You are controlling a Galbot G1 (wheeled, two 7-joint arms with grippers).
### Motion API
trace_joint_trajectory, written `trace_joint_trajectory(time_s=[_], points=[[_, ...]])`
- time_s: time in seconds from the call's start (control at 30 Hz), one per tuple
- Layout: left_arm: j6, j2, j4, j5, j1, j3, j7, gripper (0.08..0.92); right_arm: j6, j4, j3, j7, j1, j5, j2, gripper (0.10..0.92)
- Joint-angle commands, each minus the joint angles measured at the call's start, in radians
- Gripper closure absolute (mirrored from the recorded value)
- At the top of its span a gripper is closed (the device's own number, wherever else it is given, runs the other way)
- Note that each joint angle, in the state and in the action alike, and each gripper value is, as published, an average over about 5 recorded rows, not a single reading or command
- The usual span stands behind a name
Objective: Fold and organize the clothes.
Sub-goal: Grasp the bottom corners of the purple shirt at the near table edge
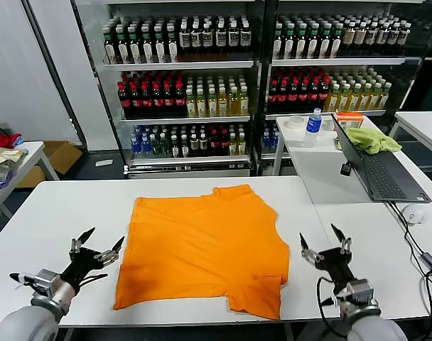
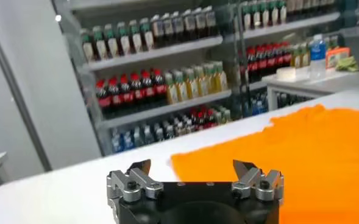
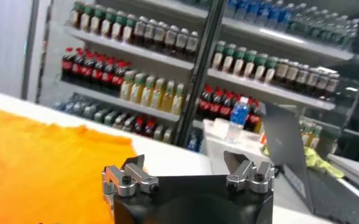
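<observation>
While both arms wait at the near edge of the white table point(image 1: 45, 213), the left gripper point(image 1: 96, 247) and the right gripper point(image 1: 322, 244) hover with jaws spread wide and nothing between them, one on either side of the orange T-shirt point(image 1: 205, 245). The shirt lies flat and unfolded in the middle of the table, sleeves out, its hem toward the left, the near right corner slightly rumpled and close to the table's edge. Neither gripper touches the cloth; each sits just beside a near corner.

Folding has not begun, judging by the spread shirt. The risk from here is a poor pinch: fingers closing on one layer only, or skidding on the smooth tabletop, would drag the shirt and bunch it instead of lifting it. Uneven pulls from the two sides could skew the fold.

Farther right, a laptop point(image 1: 379, 170) stands open on an adjoining table, with a yellow-green cloth point(image 1: 371, 139) and a water bottle point(image 1: 313, 126) behind it. Shelves of bottled drinks point(image 1: 195, 92) fill the background.
</observation>
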Motion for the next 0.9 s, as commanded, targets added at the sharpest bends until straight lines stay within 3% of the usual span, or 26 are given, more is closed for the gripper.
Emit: trace_joint_trajectory(time_s=[0.03,0.37,0.9], points=[[0.137,0.04,-0.19,-0.116,0.314,-0.07,-0.127,0.177,-0.016,0.059,-0.012,-0.023,-0.158,0.047,-0.047,0.203],[0.207,0.007,-0.2,-0.162,0.326,-0.033,-0.146,0.177,-0.058,0.042,-0.091,0.013,-0.146,0.074,-0.012,0.203],[0.226,-0.016,-0.157,-0.181,0.205,0.022,-0.159,0.177,-0.097,0.021,-0.168,0.037,-0.069,0.08,-0.009,0.203]])
